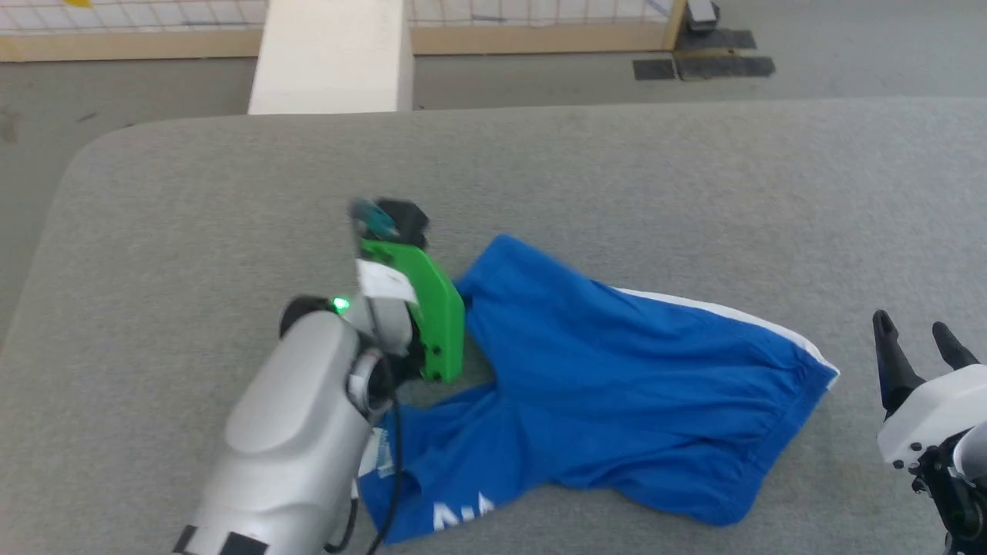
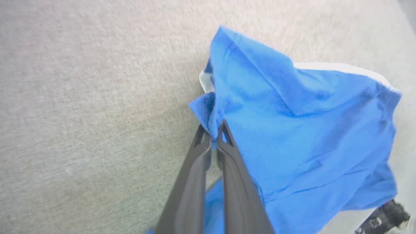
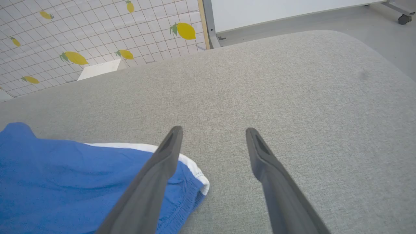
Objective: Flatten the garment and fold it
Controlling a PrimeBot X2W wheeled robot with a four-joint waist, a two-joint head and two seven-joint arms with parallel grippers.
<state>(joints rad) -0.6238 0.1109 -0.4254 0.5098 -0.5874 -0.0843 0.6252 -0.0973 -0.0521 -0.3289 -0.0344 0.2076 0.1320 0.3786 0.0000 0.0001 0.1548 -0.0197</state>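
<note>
head view: one garment lies crumpled on the grey surface, long axis left to right, white-trimmed end toward the robot's right, printed leg lower left. two end effectors: left end effector clenched on a blue edge fold; right end effector released, near the trimmed end

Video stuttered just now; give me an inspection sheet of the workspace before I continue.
Surface: grey fabric-covered table.
Job's things: blue shorts, crumpled, not yet folded, white trim showing.
Clutter: nothing seen.
Grippers: left gripper shut on an edge of the shorts; right gripper open, near their white-trimmed corner.
Cables: black cable hanging beside the left forearm.
Surroundings: grey floor, white block, lemon-print panel.
</note>
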